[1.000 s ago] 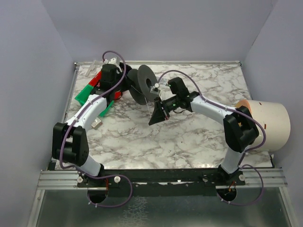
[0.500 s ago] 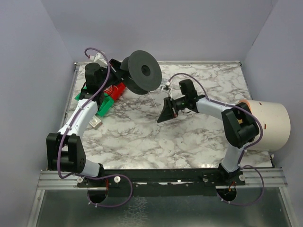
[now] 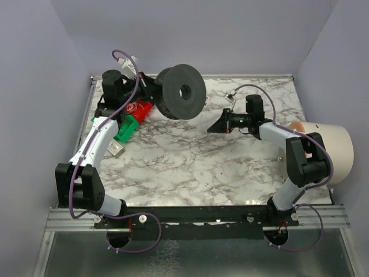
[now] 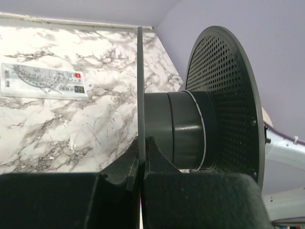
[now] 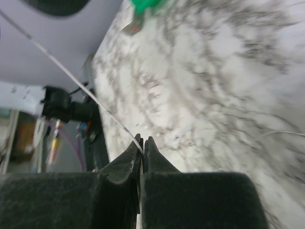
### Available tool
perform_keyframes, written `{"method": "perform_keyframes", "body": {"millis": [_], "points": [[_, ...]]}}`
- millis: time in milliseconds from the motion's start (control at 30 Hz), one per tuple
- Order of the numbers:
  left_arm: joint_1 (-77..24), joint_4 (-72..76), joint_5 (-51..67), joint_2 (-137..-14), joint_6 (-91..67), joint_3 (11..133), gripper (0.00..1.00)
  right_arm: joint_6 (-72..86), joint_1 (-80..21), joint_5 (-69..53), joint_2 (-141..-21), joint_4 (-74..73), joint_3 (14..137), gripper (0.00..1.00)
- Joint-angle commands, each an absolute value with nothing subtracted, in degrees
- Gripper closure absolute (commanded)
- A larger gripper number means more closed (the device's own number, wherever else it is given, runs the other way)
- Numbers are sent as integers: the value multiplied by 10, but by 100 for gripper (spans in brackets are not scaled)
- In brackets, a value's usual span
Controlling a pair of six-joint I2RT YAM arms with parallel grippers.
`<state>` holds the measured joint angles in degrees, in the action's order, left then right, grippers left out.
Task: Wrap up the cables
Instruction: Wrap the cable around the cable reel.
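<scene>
The big black two-flanged spool (image 3: 183, 92) hangs above the back left of the table, its centre hole facing up toward the top camera. My left gripper (image 3: 155, 92) is shut on the edge of its thin rear flange (image 4: 140, 86). The left wrist view shows the dark hub (image 4: 181, 129) and the perforated flange (image 4: 224, 95). The cable (image 5: 71, 76) shows as one thin pale strand running from the upper left down into my right gripper (image 5: 142, 141), which is shut on its end. That gripper (image 3: 212, 128) hovers right of the spool, apart from it.
Green and red objects (image 3: 128, 126) lie at the table's left edge under the left arm, with a small silvery piece (image 3: 117, 149) beside them. A large cream roll (image 3: 326, 153) stands at the right edge. A flat clear packet (image 4: 43, 81) lies on the marble.
The left arm has lifted the spool and turned it so the centre hole faces up. The right gripper has pulled away to the right with the strand.
</scene>
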<state>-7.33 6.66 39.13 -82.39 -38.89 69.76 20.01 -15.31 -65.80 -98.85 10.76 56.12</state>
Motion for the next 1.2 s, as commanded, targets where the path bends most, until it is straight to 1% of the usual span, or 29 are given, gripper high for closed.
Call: {"method": "perform_keyframes", "body": {"millis": [0,100,333,600,767,900,1000,1067,1167], "points": [[-93,43,460,-821,-338,727,100,202,-111,-453,-937,115,533,100],[-122,18,467,-815,-299,723,100,174,-110,-340,-897,91,526,100],[-187,-25,493,-806,-238,718,100,141,-110,-155,-831,102,510,100],[-216,-54,576,-803,-212,724,100,124,-108,-53,-807,117,504,100],[-230,-79,591,-795,-186,715,100,124,-106,-6,-791,121,511,99],[-238,-97,582,-795,-165,706,100,114,-105,-4,-773,142,509,99],[-239,-102,566,-796,-162,715,100,88,-105,-47,-762,133,517,100],[-239,-103,564,-799,-159,736,100,50,-104,-109,-759,125,524,100],[-239,-133,558,-814,-146,789,100,-56,-102,-241,-764,81,544,98]]}}
